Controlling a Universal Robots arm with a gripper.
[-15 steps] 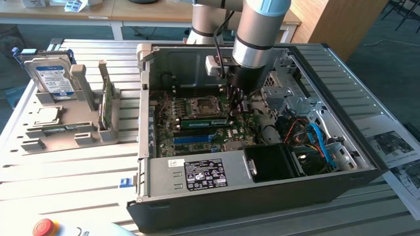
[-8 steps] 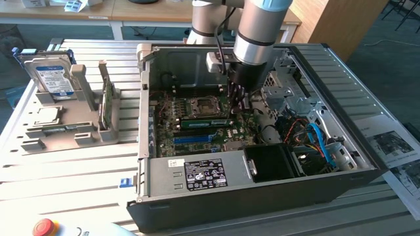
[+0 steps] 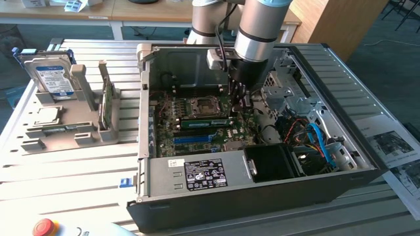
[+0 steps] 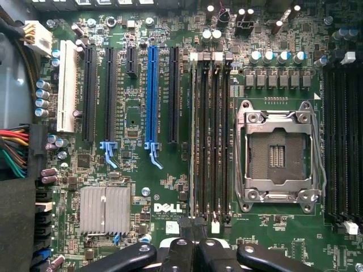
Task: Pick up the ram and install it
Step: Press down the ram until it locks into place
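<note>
We've got the pincer (image 4: 193, 235) closed with nothing held, sitting low over the motherboard (image 4: 142, 187) just off the end of the black memory slots (image 4: 210, 136); slots run lengthwise straight away from it; the ram (image 3: 105, 104) stands upright in a memory slot on the motherboard, inside the case (image 3: 262, 196), right by the gripper.

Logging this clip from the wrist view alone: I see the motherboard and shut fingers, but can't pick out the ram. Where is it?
Observer: The ram stands on edge in a motherboard memory slot inside the computer case, by the shut fingers.
Operator: Anything in the grey holder outside the case?
Observer: A hard drive stands upright at its far end.
Operator: And the gripper?
Observer: The gripper is down inside the open case, apart from the holder.
</note>
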